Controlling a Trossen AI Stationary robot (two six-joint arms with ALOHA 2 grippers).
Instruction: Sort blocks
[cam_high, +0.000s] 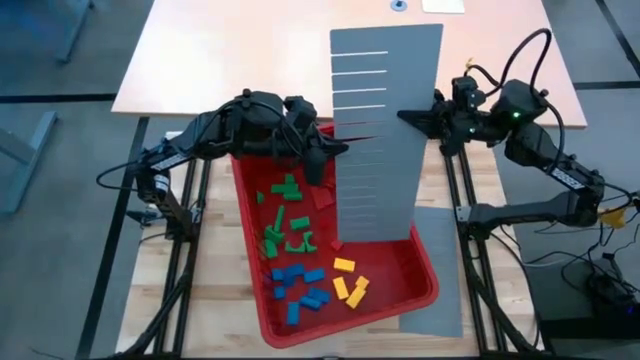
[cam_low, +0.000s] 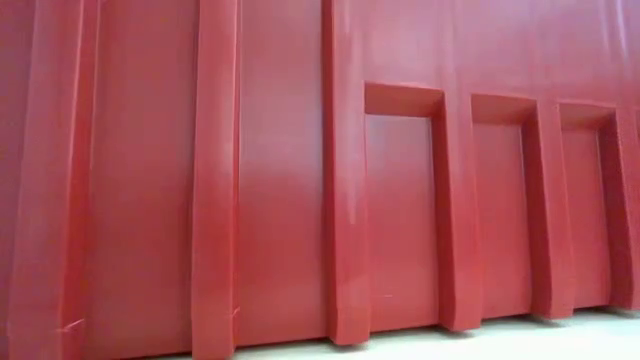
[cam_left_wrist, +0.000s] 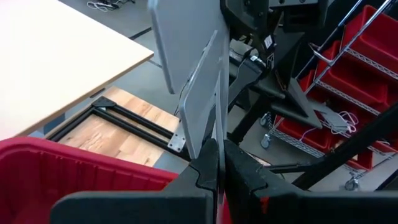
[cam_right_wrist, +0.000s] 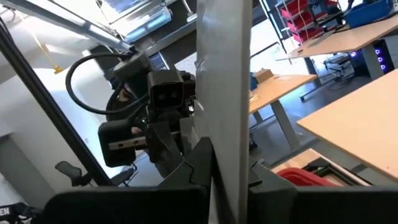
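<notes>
Sorted by colour in the red bin (cam_high: 410, 262) at lower centre of the high view: blocks (cam_high: 300, 285), blue and yellow nearest, green above. Above these, left end effector (cam_high: 322, 157) pinched narrow on the left edge of the grey slotted panel (cam_high: 385, 120). Farther right, right end effector (cam_high: 412, 117) clamped on the same panel's right edge.

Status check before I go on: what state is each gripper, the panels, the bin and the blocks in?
left gripper: shut on a grey slotted panel edge
right gripper: shut on the tall panel
tall panel: held up over the bin
red bin: open
blocks: grouped by colour in the bin
</notes>
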